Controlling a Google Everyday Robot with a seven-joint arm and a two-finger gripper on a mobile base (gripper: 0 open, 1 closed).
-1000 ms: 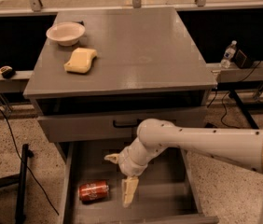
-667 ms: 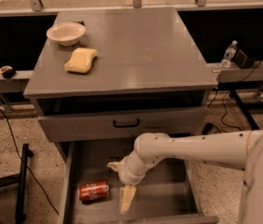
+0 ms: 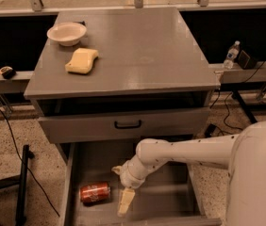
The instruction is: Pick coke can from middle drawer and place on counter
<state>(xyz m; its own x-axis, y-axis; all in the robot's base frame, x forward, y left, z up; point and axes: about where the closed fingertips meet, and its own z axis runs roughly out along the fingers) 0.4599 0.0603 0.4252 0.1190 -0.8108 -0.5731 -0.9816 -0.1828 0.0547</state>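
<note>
Red coke can lying left-right, gripper beside

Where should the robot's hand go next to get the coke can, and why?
Probably slide the gripper a little sideways, toward the coke can. The can lies on its side on the floor of the middle drawer, just beside the open gripper and not yet between its fingers.

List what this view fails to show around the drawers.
Camera view:
- Middle drawer: front cut off by the bottom edge; part of the floor hidden by the arm.
- Coke can: script blurred; the gripper hangs just right of it.
- Upper drawer: inside shadowed under the counter.
</note>
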